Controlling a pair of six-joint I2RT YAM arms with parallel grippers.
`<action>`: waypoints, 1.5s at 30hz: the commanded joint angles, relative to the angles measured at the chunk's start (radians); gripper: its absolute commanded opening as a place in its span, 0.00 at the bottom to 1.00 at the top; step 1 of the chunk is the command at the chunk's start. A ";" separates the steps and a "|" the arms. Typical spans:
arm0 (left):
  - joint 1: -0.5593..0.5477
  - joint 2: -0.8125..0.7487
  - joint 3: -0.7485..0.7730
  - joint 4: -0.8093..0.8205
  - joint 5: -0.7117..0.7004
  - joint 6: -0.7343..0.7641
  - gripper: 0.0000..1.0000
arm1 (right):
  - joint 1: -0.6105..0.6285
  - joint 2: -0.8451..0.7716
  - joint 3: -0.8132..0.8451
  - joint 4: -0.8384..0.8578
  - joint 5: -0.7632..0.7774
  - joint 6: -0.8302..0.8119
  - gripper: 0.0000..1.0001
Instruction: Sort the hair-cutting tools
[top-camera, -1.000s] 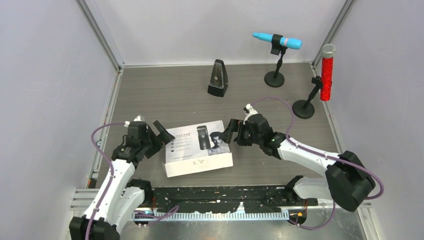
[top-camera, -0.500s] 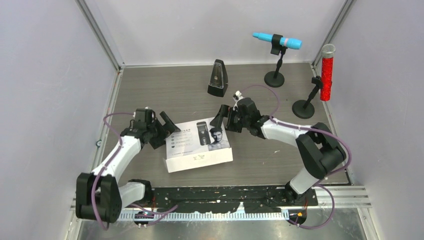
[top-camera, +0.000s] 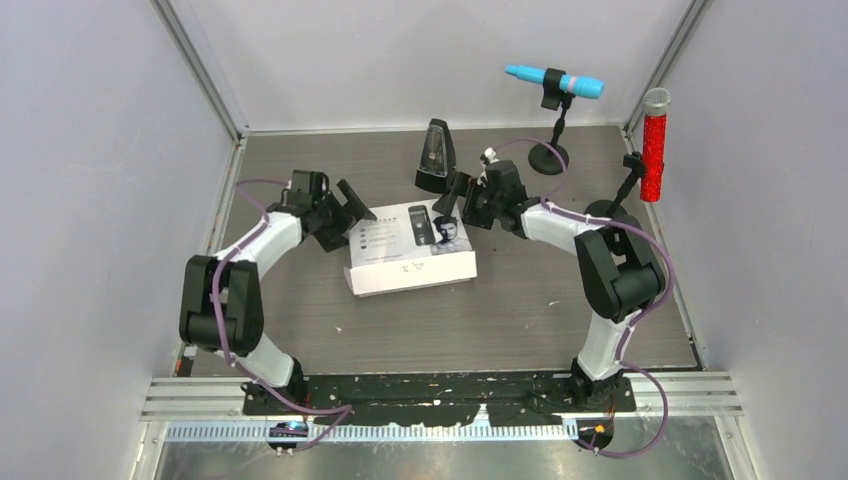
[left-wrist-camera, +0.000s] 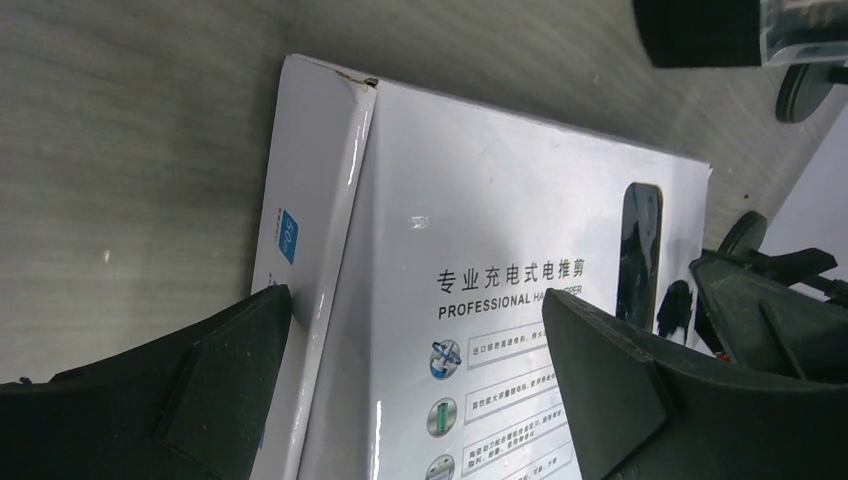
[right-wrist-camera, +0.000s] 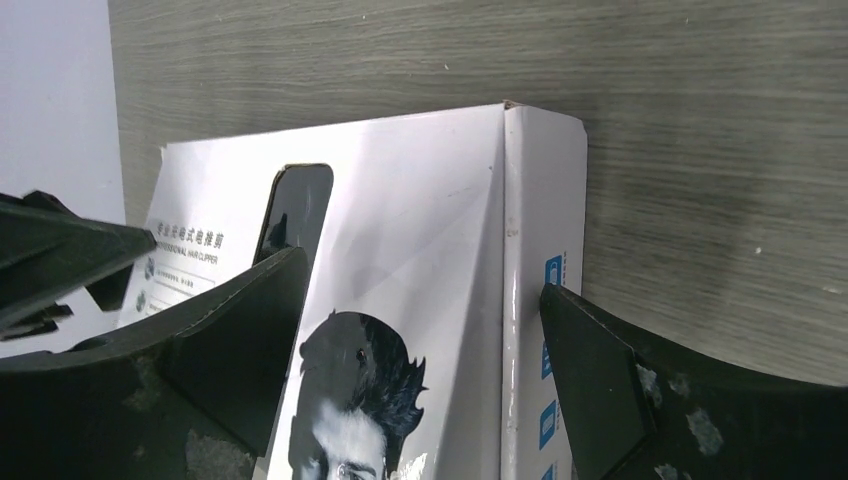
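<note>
A white clipper carton (top-camera: 410, 250) lies flat on the grey wood-grain table (top-camera: 560, 300), near the middle of the workspace, with a robot arm at each short end. The carton is shut, so whatever it holds cannot be seen. Its lid carries a printed picture of a black clipper, a man's head, Chinese lettering and the word "PROFESSIONAL".

The left end effector (top-camera: 343, 215) is spread wide across the carton's left end. In the left wrist view the carton (left-wrist-camera: 480, 200) fills the gap of the left end effector (left-wrist-camera: 415, 300), one finger against the end wall and the other hanging over the printed lid. It presses on the carton as the two arms move it back between them.

The right end effector (top-camera: 463, 205) stands just as wide at the opposite end. In the right wrist view the carton (right-wrist-camera: 420, 220) sits between the fingers of the right end effector (right-wrist-camera: 422, 275), one finger over the lid by the portrait and the other just outside the side wall. It is not clamped on the carton.

Just behind the carton stands a black metronome (top-camera: 435, 157). A blue microphone (top-camera: 553, 80) and a red microphone (top-camera: 655, 140) stand on round bases at the far right.
</note>
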 joint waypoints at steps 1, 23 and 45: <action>-0.016 0.022 0.153 0.021 0.042 0.080 1.00 | 0.006 -0.016 0.066 0.000 -0.065 -0.024 0.95; -0.133 -0.629 -0.332 0.025 -0.180 0.312 1.00 | 0.026 -0.598 -0.541 0.144 -0.022 -0.190 0.95; -0.140 -0.647 -0.450 0.035 -0.073 0.219 1.00 | 0.040 -0.554 -0.658 0.274 -0.087 -0.014 0.95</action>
